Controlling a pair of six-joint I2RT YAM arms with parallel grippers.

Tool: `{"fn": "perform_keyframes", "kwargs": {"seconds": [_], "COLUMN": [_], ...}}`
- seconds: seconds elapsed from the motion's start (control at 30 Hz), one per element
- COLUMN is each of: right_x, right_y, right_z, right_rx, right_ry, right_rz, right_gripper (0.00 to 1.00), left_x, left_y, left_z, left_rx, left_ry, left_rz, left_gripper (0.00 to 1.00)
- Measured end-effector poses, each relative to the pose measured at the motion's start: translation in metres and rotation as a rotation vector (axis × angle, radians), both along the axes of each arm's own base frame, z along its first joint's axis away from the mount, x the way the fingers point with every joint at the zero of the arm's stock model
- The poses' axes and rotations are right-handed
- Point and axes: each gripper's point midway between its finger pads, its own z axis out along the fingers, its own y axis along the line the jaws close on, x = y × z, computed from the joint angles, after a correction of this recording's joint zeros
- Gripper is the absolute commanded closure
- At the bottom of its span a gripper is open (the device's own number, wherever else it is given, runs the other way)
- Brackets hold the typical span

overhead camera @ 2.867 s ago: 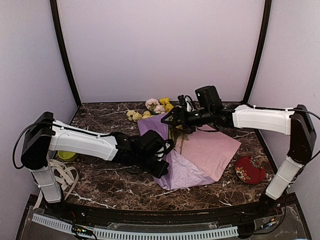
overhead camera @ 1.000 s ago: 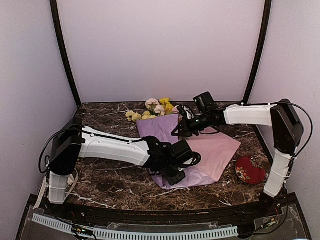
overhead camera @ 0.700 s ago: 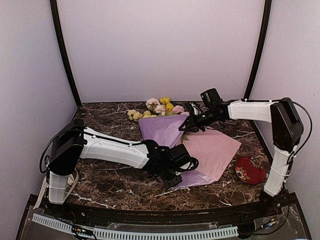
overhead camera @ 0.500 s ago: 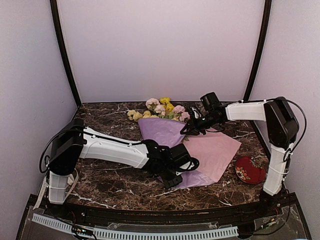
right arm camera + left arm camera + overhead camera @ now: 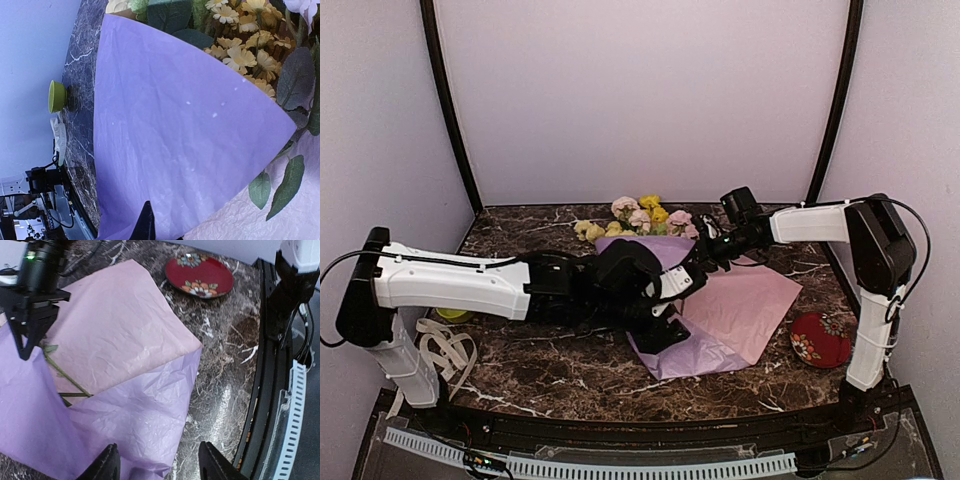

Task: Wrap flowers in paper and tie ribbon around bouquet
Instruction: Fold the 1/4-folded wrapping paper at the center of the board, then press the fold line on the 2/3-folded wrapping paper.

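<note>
My left gripper [image 5: 159, 465] has just opened, releasing the crinkled lilac-purple paper sheet [image 5: 125, 420] at frame centre. The fold lies over the yellow-and-pink flower bunch [image 5: 645, 215]. Right gripper [image 5: 705, 250] is closed. I judge wrapping unfinished.

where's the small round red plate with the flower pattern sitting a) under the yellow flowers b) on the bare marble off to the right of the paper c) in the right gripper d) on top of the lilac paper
b: the round red flower-patterned plate lies flat on the dark marble table, just past the right edge of the lilac-purple paper sheet.
</note>
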Motion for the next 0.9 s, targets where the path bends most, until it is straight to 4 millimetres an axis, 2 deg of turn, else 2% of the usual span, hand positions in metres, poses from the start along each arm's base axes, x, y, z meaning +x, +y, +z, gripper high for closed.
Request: {"fn": "perform_keyframes", "kwargs": {"seconds": [0.07,0.13,0.2,0.3,0.37,0.5,0.67,0.77,0.9], "right_x": [0.000,0.000,0.000,-0.001,-0.002,-0.003,-0.005,-0.006,-0.007], "right_y": [0.000,0.001,0.001,0.002,0.003,0.005,0.007,0.009,0.010], "right_z": [0.000,0.000,0.001,0.001,0.001,0.001,0.001,0.001,0.001], "right_rx": [0.002,0.004,0.004,0.005,0.006,0.008,0.010,0.010,0.010], "right_ry": [-0.001,0.000,0.000,0.000,0.001,0.001,0.004,0.007,0.006], "right_rz": [0.000,0.001,0.002,0.004,0.009,0.012,0.014,0.015,0.019], "right_gripper": [1.00,1.00,1.00,1.00,1.00,1.00,0.99,0.93,0.78], "left_x": [0.005,0.015,0.034,0.054,0.057,0.052,0.038,0.034,0.034], "left_y": [0.016,0.036,0.059,0.085,0.086,0.071,0.056,0.051,0.049], "left_z": [0.014,0.015,0.001,-0.030,-0.049,-0.080,-0.093,-0.097,-0.112], "left_rx": [-0.048,-0.064,-0.044,0.035,0.082,0.168,0.211,0.218,0.251], "left_ry": [0.000,0.013,0.027,0.048,0.064,0.079,0.056,0.050,0.057], "left_rz": [0.057,0.135,0.240,0.348,0.363,0.335,0.260,0.238,0.223], "left_gripper": [0.54,0.57,0.60,0.63,0.63,0.62,0.61,0.61,0.61]}}
